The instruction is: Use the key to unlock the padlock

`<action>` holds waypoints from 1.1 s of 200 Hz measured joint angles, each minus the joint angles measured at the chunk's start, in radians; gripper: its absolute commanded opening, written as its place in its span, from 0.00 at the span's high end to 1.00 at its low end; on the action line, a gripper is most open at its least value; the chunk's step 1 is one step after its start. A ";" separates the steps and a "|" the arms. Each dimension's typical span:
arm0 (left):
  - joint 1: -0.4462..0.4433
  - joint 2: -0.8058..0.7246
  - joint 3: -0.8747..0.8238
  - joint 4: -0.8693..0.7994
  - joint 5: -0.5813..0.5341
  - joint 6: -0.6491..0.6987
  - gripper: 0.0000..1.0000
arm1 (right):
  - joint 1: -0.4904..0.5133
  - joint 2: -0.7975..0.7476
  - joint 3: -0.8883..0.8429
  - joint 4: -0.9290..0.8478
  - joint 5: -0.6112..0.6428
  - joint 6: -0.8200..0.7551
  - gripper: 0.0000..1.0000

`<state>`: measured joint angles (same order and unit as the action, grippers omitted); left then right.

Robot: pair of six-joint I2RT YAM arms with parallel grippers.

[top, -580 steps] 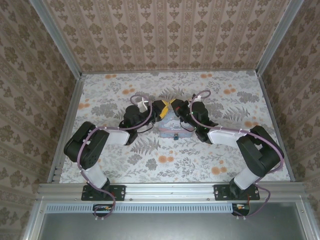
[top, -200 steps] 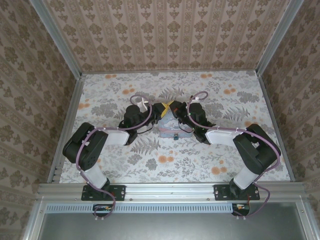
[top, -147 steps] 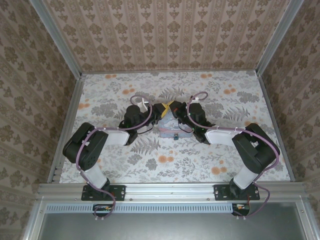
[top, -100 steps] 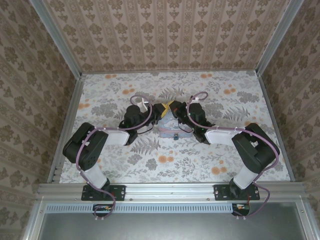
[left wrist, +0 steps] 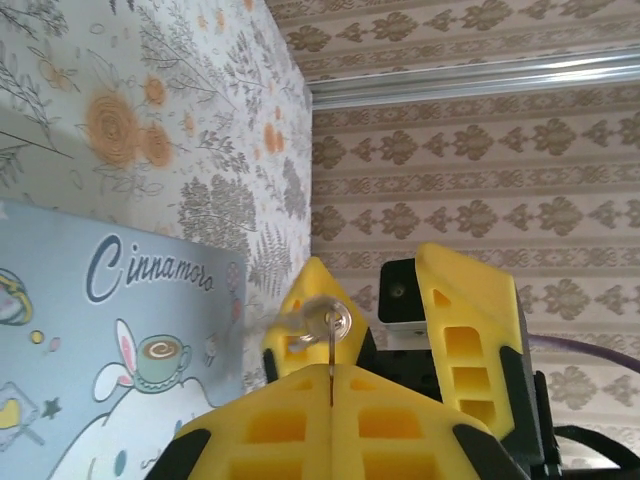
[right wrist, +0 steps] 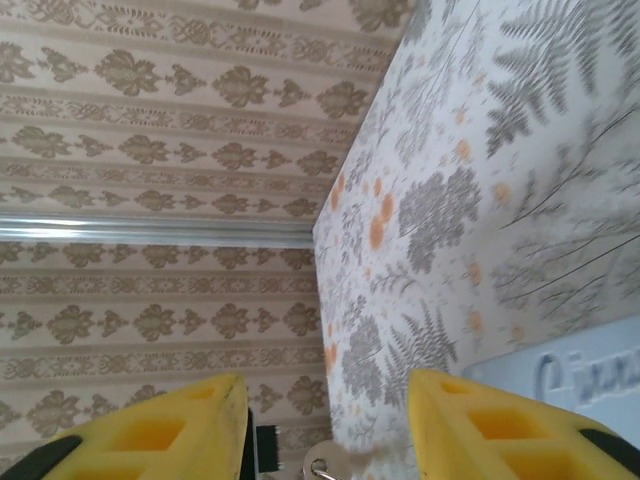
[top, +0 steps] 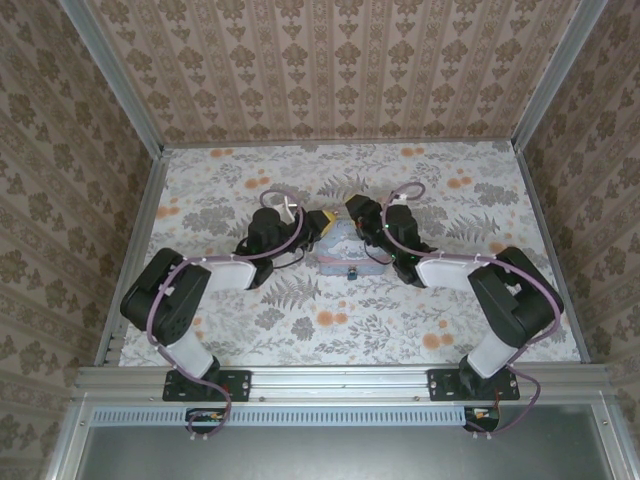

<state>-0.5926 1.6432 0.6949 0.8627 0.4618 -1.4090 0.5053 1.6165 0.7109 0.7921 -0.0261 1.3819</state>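
handover looks done. a second ago the two grippers met tip to tip over the far edge of the tin [top: 345,252]. now the right gripper [top: 353,208] has drawn back from that meeting point and its yellow fingers stand apart with nothing between them; right wrist view confirms a clear gap

left gripper [left wrist: 330,385] has gone from about half open to fully clenched. left wrist view: a thin metal blade pinched in the seam between its two pads, small ring and head of the key [left wrist: 324,322] standing just above the fingertips. one of the right gripper's fingers sits close beside it, not touching the key

reading: key has passed from right to left; the left arm now carries it alone

padlock [top: 352,272]: small teal body at the near edge of the tin, touching or hanging from its front side, on the side opposite the grippers. too small in the top view to tell shackle state or which way the keyhole faces. it looks untouched, still to be unlocked

meaning for the task: key is secured but nowhere near the lock yet. the grip is on the blade, so little of it may be free to enter the keyhole; may need regrasping. right gripper is now free, likely to steady the padlock while the left brings the key round
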 measured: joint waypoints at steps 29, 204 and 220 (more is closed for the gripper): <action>0.043 -0.055 0.089 -0.214 0.059 0.148 1.00 | -0.073 -0.088 -0.043 -0.050 -0.043 -0.053 0.47; 0.114 -0.013 0.468 -0.888 0.444 0.843 1.00 | -0.220 0.010 0.146 -0.071 -0.709 -0.447 0.57; 0.106 -0.004 0.476 -0.894 0.453 0.853 1.00 | -0.217 0.034 0.151 -0.050 -0.729 -0.443 0.58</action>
<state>-0.4866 1.6394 1.1713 -0.0311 0.9146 -0.5556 0.2882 1.6505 0.8616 0.7425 -0.7551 0.9386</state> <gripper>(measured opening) 0.043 0.428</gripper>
